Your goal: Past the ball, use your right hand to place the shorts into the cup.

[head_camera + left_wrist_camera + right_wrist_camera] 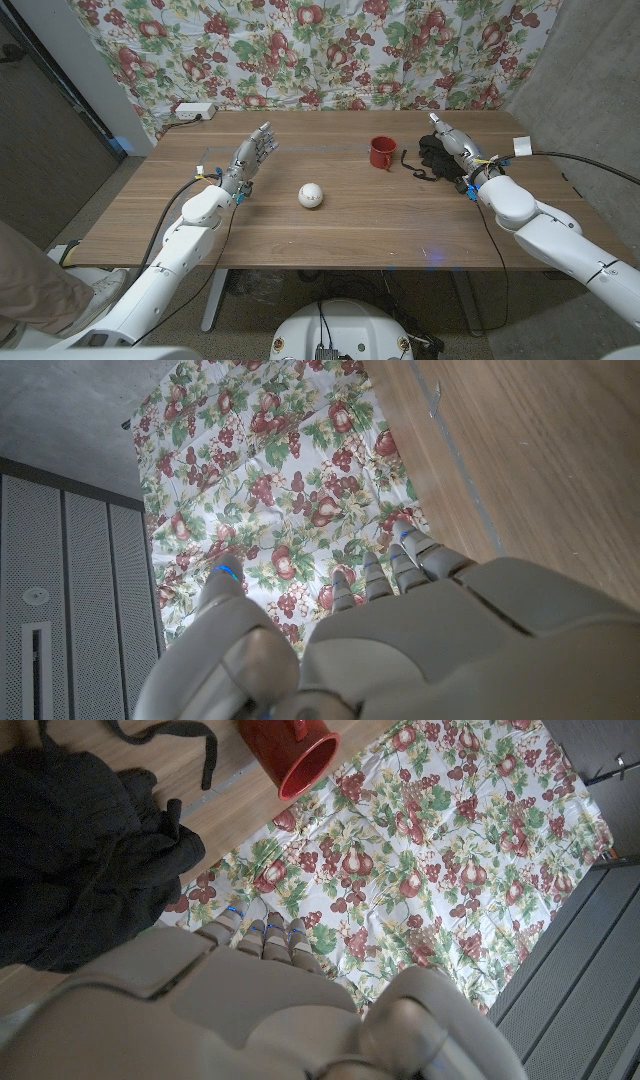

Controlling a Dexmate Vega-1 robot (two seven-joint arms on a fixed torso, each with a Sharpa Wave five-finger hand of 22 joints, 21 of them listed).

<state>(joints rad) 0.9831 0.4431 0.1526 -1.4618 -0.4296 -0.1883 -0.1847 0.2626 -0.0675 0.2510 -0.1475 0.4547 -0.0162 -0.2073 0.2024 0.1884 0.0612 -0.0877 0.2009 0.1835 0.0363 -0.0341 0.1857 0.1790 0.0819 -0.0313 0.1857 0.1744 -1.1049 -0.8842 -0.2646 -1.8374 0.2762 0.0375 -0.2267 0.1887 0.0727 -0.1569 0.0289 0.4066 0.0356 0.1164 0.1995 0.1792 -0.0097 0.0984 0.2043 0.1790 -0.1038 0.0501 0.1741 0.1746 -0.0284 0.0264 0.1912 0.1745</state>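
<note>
The black shorts lie crumpled at the back right of the table, a drawstring trailing toward the red cup, which stands just to their left. A white ball sits mid-table, nearer than the cup. My right hand hovers at the shorts' right edge, fingers extended and holding nothing. In the right wrist view the shorts and cup lie ahead of the right hand. My left hand stands open left of the ball, fingers apart, and the left hand shows above the table in the left wrist view.
A white power strip lies at the table's back left corner. A white tag and a black cable sit at the right edge. A fruit-print cloth hangs behind the table.
</note>
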